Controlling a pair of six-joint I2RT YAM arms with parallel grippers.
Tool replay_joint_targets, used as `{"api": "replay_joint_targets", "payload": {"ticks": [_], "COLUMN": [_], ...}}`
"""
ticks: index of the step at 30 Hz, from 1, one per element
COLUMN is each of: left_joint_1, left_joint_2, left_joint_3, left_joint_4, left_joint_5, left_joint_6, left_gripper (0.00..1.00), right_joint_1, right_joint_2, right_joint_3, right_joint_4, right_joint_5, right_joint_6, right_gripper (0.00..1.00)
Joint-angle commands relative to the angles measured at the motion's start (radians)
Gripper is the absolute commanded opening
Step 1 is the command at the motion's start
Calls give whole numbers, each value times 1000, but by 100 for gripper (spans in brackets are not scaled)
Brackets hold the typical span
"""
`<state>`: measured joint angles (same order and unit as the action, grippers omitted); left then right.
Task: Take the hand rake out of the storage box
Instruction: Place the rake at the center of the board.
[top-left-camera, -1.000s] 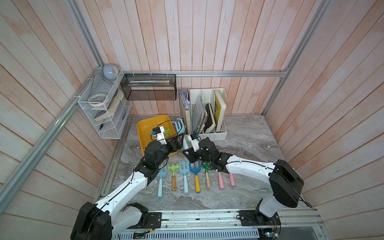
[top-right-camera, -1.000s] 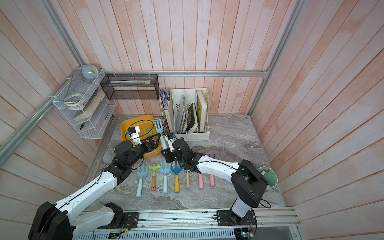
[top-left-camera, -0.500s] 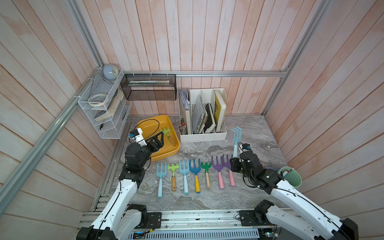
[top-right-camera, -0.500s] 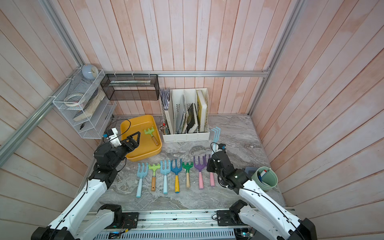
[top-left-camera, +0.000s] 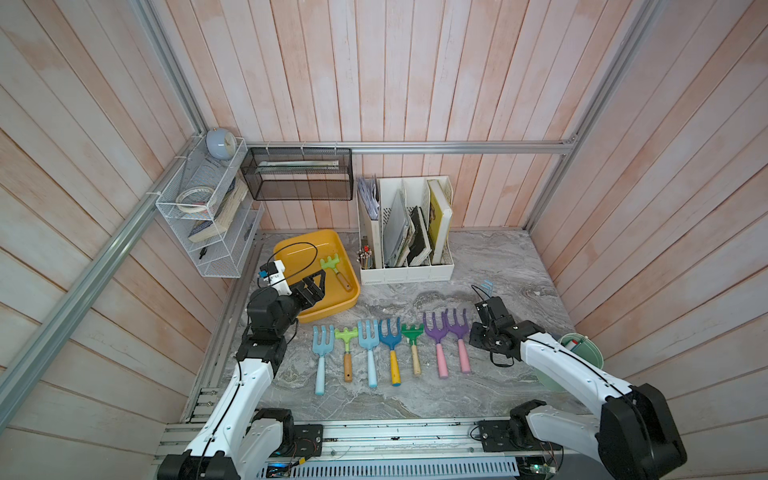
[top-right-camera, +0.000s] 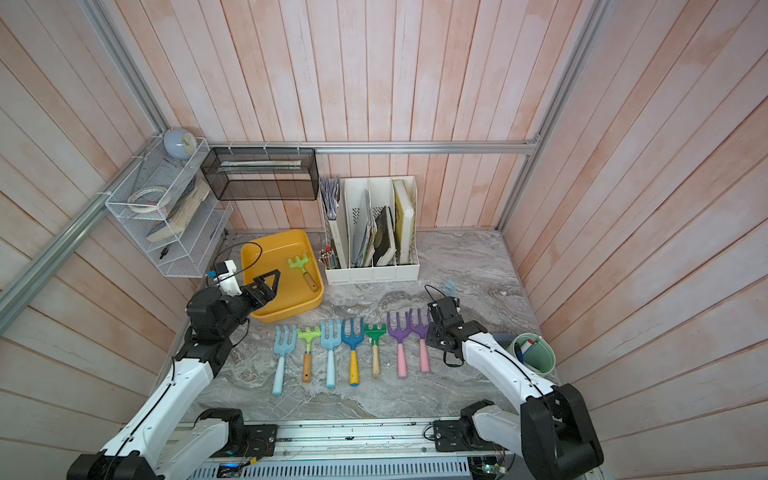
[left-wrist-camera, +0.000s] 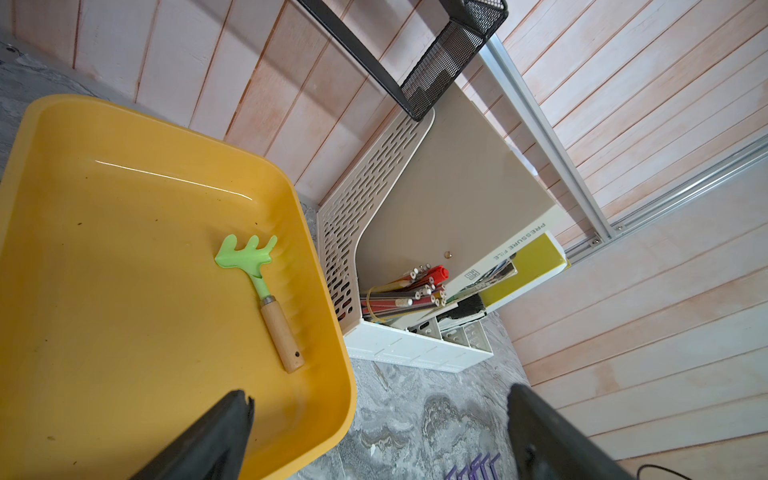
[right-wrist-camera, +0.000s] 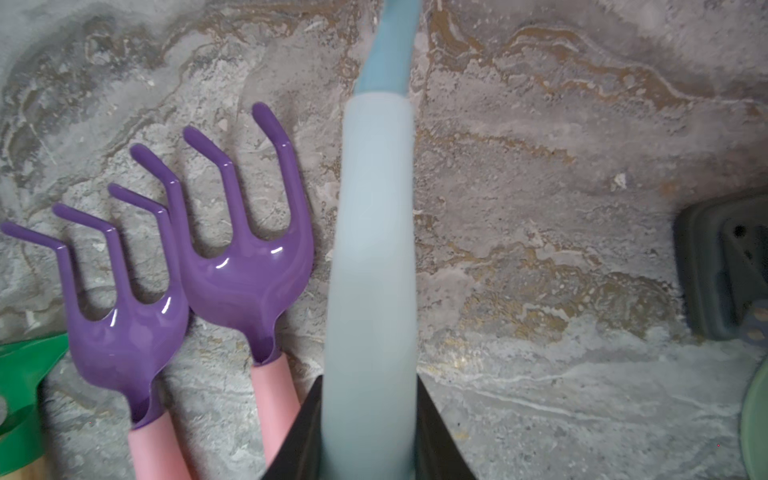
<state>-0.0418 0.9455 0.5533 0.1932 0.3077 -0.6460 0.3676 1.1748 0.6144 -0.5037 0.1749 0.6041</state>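
Blue hand rake (right-wrist-camera: 374, 249) carried rightward, right fingers (right-wrist-camera: 299, 440) gripping

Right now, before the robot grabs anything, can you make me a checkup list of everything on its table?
Surface: grey marble table, seven forks and rakes laid in a row.
Job's things: green hand rake lies inside the yellow storage box, untouched.
Clutter: white file organizer, black mesh basket, wire shelf, green bucket.
Grippers: left gripper open above the box's near edge; right gripper shut on a pale blue fork.
Cables: black cable loops over the box.
Surroundings: wooden walls, metal rail.
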Motion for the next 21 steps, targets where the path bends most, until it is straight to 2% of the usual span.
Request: {"api": "replay_joint_targets", "payload": {"ticks": [1,6,10,13,16,18,19,21], "left_joint_1": [12,19,23,25,26,26,25,27], "left_joint_2": [-3,-8,-4,-4,-8,-8,-8,-7], "left_joint_3": [-13,-18,-20,-20,-21,-22,-23,-23], "left_joint_4": [-7,-11,-11,-12,-12,-13,-14,-14], "left_joint_5": [10,1,-3,-2,-4,-6,-8,-9], "left_joint_6": [25,26,26,27,29,31,31,31], "left_gripper": [100,100,100,100,100,100,100,100], "right_joint_1": [-24,-65,-85,-100,-114,-118,-118,-119], "right_joint_2": [18,47,60,65,76,88,94,101], "right_joint_3": [-24,-53,-79,-86,-85,-81,-79,-68], "right_joint_4": [48,104,117,111,105,99,96,89], "right_joint_5": [-39,-124,-123,-100,-97,-90,-83,-84], "right_joint_6": [-29,-69,-45,-21,-16,-13,-11,-15], "right_gripper": [5,9,15,26,27,33,40,41]}}
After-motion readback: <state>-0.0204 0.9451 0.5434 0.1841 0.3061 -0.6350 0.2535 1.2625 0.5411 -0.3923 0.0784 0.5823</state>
